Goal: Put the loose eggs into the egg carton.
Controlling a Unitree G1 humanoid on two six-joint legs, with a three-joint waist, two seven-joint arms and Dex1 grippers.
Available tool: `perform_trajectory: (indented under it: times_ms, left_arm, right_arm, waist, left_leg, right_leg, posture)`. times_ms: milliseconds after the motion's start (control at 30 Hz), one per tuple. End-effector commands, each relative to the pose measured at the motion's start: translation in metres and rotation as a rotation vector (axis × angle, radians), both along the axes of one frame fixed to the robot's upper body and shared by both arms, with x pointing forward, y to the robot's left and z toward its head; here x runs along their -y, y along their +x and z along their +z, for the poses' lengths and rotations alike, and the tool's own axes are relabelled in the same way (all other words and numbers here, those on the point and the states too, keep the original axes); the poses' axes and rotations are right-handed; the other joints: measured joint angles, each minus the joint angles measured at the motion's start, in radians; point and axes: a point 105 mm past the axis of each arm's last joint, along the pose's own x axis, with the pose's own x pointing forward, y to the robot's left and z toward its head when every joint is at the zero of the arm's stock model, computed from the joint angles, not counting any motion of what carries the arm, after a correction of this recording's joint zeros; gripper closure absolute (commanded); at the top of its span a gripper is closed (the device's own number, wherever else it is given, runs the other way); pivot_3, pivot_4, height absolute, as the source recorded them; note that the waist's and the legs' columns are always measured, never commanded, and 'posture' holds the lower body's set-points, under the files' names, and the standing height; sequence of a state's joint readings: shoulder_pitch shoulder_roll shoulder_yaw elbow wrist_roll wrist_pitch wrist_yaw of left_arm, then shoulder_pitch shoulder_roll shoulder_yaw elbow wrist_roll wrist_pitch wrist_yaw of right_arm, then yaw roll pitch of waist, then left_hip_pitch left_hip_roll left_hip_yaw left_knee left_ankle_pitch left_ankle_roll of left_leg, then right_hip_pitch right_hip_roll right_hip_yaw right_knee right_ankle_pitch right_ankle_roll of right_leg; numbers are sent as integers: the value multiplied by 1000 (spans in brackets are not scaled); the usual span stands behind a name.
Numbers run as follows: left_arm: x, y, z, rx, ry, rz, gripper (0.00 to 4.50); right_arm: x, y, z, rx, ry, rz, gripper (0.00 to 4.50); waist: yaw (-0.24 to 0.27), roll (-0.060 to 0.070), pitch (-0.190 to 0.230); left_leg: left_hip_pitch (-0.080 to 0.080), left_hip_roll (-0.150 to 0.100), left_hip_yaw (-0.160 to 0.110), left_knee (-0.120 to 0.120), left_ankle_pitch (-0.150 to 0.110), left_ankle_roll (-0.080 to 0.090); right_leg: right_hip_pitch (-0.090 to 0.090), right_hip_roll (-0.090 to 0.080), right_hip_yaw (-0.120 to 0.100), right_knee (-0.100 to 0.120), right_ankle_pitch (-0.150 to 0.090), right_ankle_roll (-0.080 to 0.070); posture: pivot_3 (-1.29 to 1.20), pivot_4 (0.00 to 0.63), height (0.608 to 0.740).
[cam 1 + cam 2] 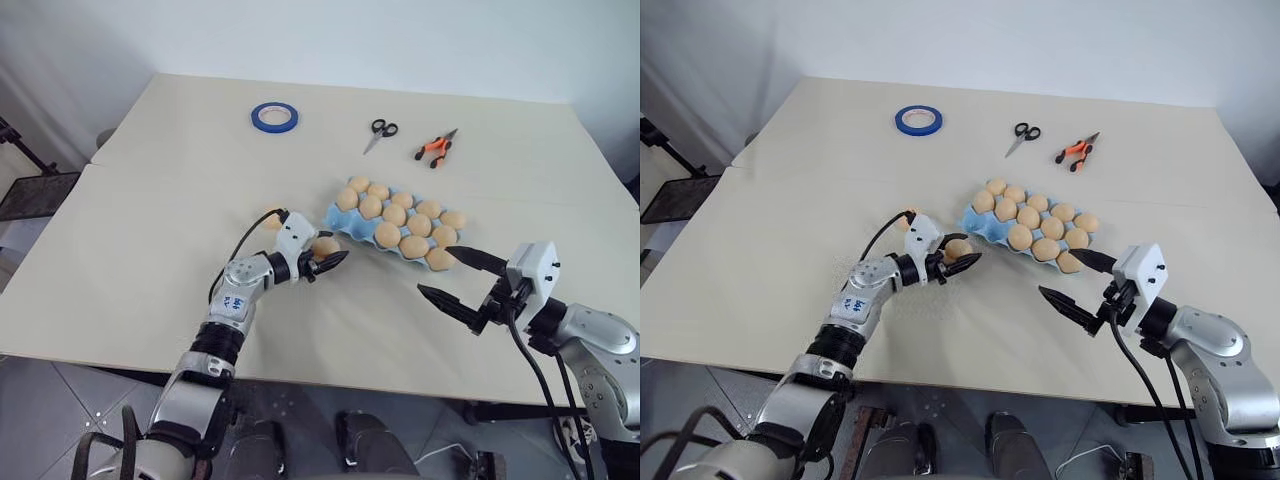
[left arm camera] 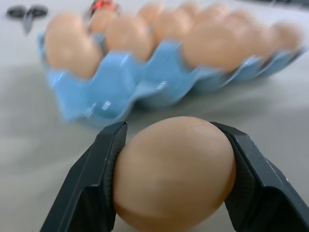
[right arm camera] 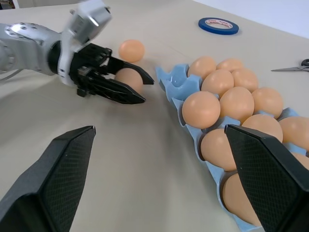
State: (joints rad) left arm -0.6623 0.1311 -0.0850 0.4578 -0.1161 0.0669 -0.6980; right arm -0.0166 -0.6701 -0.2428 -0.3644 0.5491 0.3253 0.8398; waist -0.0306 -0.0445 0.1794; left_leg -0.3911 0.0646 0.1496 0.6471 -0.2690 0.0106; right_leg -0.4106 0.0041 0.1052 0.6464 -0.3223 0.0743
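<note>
A: Where are your tools?
B: Your left tool [image 1: 330, 262], closed around one egg [image 2: 174, 171], sits just beside the egg carton [image 1: 340, 217]. Another loose egg [image 3: 131, 50] lies on the desk [image 1: 130, 250] near the carton.
A: The right?
B: Your right tool [image 1: 455, 275] gapes wide, empty, near the carton.

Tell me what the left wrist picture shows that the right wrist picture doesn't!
Left wrist view alone: up close, the left pincer closed on an egg, and the orange-handled pliers.

Right wrist view alone: the open right pincer, the blue tape roll, another loose egg on the table, and an empty end cup.

Both: the blue egg carton, its eggs, the scissors.
</note>
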Motion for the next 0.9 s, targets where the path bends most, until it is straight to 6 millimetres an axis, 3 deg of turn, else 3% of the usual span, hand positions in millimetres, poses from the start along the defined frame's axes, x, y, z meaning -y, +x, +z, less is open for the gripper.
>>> perform_trajectory:
  times_ms: [33,200,400,567,633,900]
  left_arm:
    - [16,7,42,73,-91,19,2124]
    - [38,28,47,62,-92,75,2124]
    - [57,39,43,46,-75,76,2124]
    - [59,41,42,51,-71,77,432]
    - [59,41,43,57,-69,77,10]
    - [47,33,58,137,-89,55,10]
  right_arm:
    - [-1,-4,13,55,-7,2,0]
    - [-2,-3,13,57,-5,1,0]
    - [-1,-5,13,62,-5,-12,0]
    - [1,-9,11,60,-4,-28,0]
    - [1,-9,11,58,-3,-30,0]
    - [0,-7,10,58,0,-22,0]
  waist:
    - [4,0,0]
    - [1,0,0]
    - [-2,0,0]
    - [-1,0,0]
    - [0,0,0]
    - [-2,0,0]
  left_leg:
    - [0,0,-1,1,0,1]
    - [0,-3,-1,2,1,3]
    - [-1,-2,0,0,0,2]
    - [-2,0,1,0,-2,0]
    - [-2,0,1,0,-2,0]
    - [-2,-1,1,0,-2,0]
  right_leg:
    - [0,0,0,0,0,0]
    - [2,-1,1,-1,2,3]
    - [0,0,2,-3,1,3]
    - [-3,2,2,-3,0,1]
    - [-3,2,2,-3,0,2]
    - [-2,2,3,-2,0,2]
  posture:
    - [0,150,740]
    - [0,150,740]
    - [0,150,740]
    - [0,150,740]
    - [0,150,740]
    - [0,150,740]
